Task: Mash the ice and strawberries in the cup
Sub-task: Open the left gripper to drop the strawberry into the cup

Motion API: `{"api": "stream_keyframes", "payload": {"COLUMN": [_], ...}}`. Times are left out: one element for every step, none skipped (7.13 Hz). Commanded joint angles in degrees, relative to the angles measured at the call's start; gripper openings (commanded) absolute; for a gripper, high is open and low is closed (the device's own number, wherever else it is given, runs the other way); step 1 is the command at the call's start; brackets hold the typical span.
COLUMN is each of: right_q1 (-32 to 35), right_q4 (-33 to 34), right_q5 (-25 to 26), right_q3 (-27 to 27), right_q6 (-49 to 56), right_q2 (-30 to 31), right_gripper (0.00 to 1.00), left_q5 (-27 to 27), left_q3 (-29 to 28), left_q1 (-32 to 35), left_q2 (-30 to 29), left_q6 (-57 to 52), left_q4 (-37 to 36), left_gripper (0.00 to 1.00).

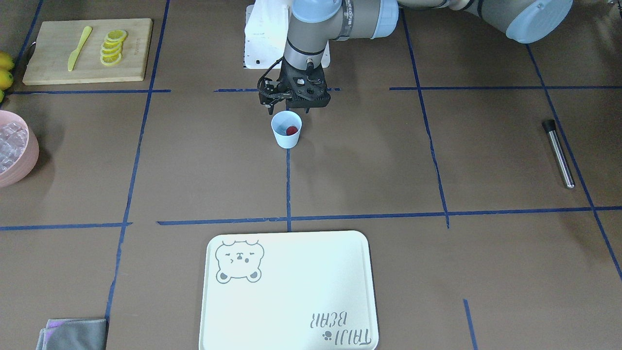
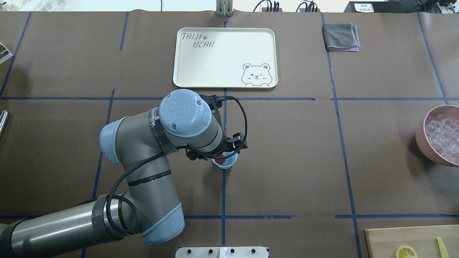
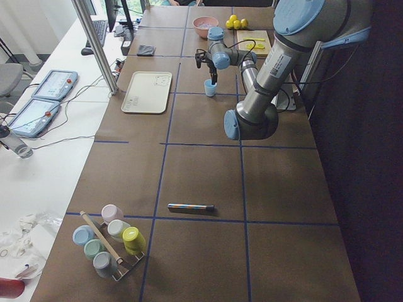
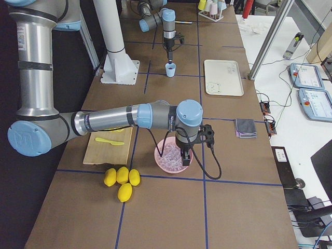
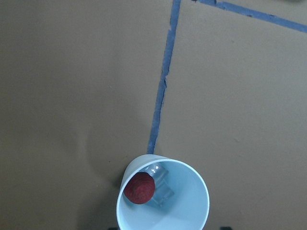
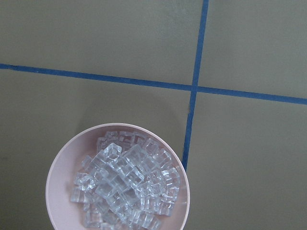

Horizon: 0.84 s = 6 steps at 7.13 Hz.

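The pale blue cup point(image 1: 286, 129) stands near the table's middle, on a blue tape line. Inside it lie one round red object point(image 5: 139, 188) and a clear ice cube point(image 5: 161, 190), side by side against the wall. My left gripper point(image 1: 287, 109) hangs just above the cup's rim, open, with nothing between its fingers. More ice point(image 6: 124, 187) fills the pink bowl point(image 6: 58, 203). My right gripper point(image 4: 182, 155) hovers over that bowl point(image 4: 165, 165) and shows only in the exterior right view, so I cannot tell whether it is open or shut.
A metal muddler rod point(image 1: 558, 153) lies far out on my left side. A white bear tray point(image 1: 286, 291) sits beyond the cup. A cutting board point(image 1: 48, 63) holds lemon slices point(image 1: 112, 47) and a yellow knife. A grey cloth point(image 1: 73, 334) and whole lemons point(image 4: 122, 179) lie on my right.
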<state>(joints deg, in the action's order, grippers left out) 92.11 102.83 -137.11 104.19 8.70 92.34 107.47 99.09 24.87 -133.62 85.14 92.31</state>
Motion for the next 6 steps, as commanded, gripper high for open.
{"api": "stream_keyframes", "payload": {"right_q1": [0.0,0.0,0.0,0.0,0.1,0.2], "right_q4": [0.0,0.0,0.1,-0.1,-3.9,-10.0], "right_q5": [0.0,0.1,0.3,0.4,0.4,0.4], "right_q3": [0.0,-0.1,-0.6,-2.3,-3.3,-5.7], "right_q6": [0.0,0.0,-0.3,0.3,0.4,0.6], "right_q2": [-0.1,-0.1,-0.5,-0.8,0.3,1.5], "right_gripper": [0.99,0.99,0.99,0.99,0.99,0.99], "left_q5": [-0.3,-1.1,-1.0,-0.6,-0.3,2.2], "left_q3": [0.5,1.4,3.4,7.1,9.7,10.3], "left_q1": [0.1,0.5,2.6,5.3,8.1,11.3], "left_q2": [0.5,1.9,4.7,9.5,13.3,15.5], "left_q6": [-0.3,-3.5,-6.6,-12.1,-17.8,-22.6], "left_q4": [0.0,-0.2,-0.2,-0.7,-1.1,-1.2], "left_gripper": [1.0,1.0,1.0,1.0,1.0,1.0]}}
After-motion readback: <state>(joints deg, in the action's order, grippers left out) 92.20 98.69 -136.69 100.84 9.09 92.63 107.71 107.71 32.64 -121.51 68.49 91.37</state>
